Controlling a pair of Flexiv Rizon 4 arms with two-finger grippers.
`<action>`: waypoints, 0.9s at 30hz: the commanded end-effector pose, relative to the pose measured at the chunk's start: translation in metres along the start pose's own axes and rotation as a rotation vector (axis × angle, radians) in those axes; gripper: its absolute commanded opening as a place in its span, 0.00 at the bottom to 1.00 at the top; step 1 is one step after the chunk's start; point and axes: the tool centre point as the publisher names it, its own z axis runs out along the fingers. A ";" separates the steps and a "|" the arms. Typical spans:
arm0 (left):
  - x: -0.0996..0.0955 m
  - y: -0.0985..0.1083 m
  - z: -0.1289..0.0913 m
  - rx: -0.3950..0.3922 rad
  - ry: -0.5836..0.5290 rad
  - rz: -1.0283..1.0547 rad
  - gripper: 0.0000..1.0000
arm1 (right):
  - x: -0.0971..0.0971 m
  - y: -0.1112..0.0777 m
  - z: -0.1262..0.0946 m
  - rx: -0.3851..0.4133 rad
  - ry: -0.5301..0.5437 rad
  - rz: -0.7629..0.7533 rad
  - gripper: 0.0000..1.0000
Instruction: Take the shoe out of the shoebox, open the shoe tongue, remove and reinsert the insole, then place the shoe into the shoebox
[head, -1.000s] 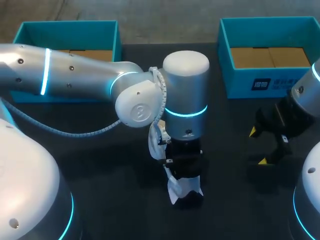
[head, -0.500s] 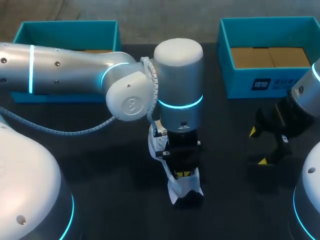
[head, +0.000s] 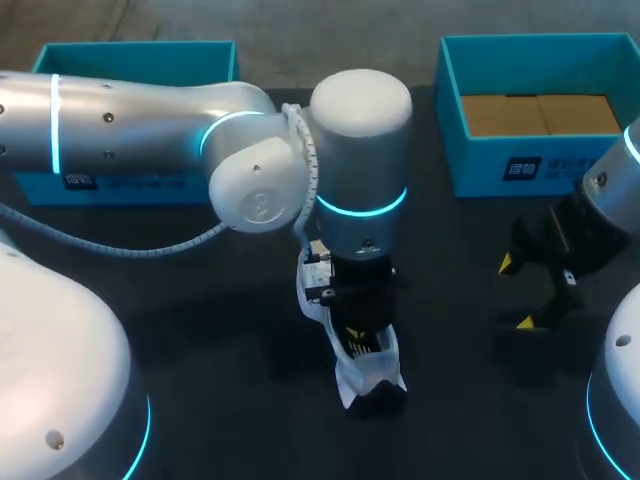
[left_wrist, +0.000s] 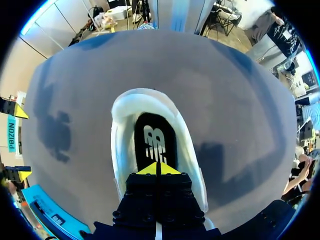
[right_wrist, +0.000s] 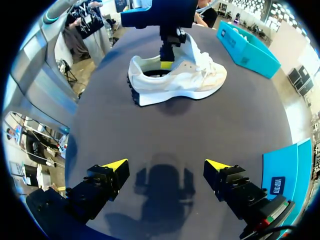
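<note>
Lower centre of the head view, a white sports shoe (head: 352, 378) with a thick pale sole stands upright on the matte black table (head: 200, 330). It is out of its box and well apart from both boxes. My left arm comes in from the left edge. Its black gripper covers most of the shoe from above, so only slivers of white upper show there.

The left gripper (left_wrist: 158, 169) points down into the shoe's mouth, its yellow tips pressed together with no gap. They sit over the smooth black insole (left_wrist: 150, 135). I cannot tell whether they pinch its edge.

My right gripper (head: 515, 293) hangs at the right of the frame, fingers spread wide and holding nothing. Bare tabletop lies between it and the shoe.

One open teal cardboard shoebox (head: 135, 48) sits at the upper left, its front partly hidden by my left arm. A second teal shoebox (head: 480, 170) sits at the upper right with a plain brown floor, close behind the right gripper. Both boxes run along the table's far edge.
</note>
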 end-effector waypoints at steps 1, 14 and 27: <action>-0.008 -0.001 -0.002 -0.023 0.030 -0.017 0.00 | 0.001 0.000 0.001 0.003 -0.002 0.001 1.00; 0.002 0.011 -0.008 -0.011 0.020 -0.100 0.75 | 0.001 0.000 0.001 0.003 -0.002 0.001 1.00; 0.017 0.006 -0.014 0.004 0.011 -0.171 0.79 | 0.001 0.000 0.001 0.003 -0.002 0.001 1.00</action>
